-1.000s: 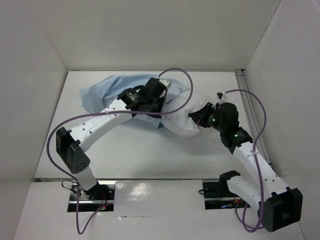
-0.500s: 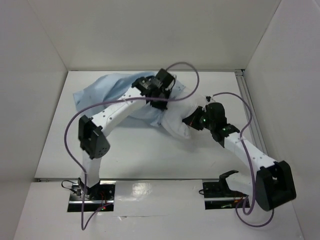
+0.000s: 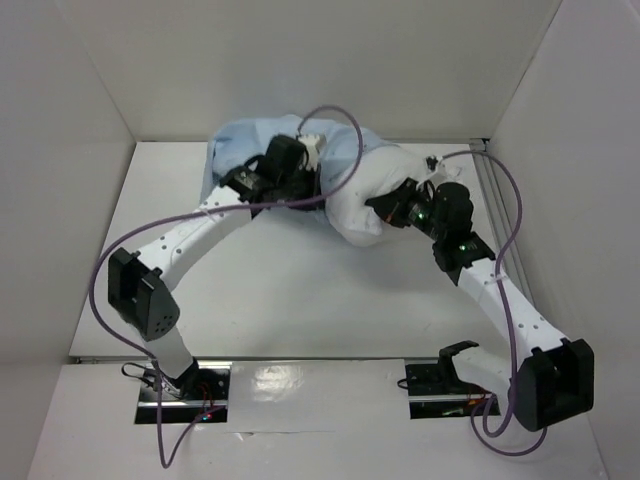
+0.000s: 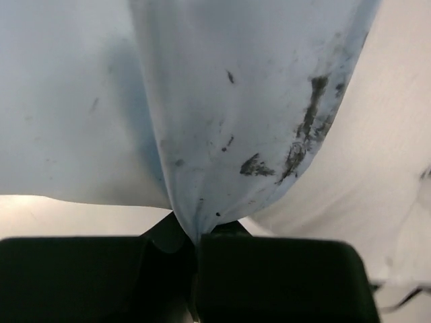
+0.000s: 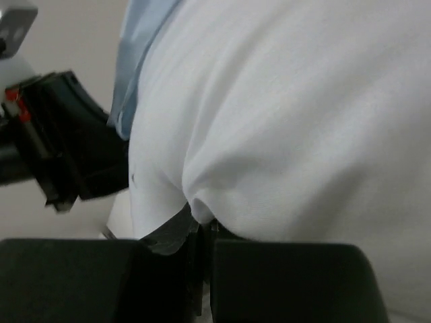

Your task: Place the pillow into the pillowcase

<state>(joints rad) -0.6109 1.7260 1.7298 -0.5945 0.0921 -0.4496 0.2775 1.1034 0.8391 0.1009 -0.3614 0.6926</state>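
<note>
1. Two claws clamped: left claw (image 4: 195,237) on pillowcase (image 4: 249,87) fabric, right claw (image 5: 203,225) on a fold of the pillow (image 5: 303,114).
2. Both lie bunched, touching, upper centre of the top view.
3. We judge the risk: a thin pinch slips under pull, collapsing the opening.

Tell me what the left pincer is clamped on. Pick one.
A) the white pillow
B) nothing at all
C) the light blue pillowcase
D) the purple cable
C: in the left wrist view, the left pincer is shut on a gathered fold of the light blue, speckled pillowcase.
</note>
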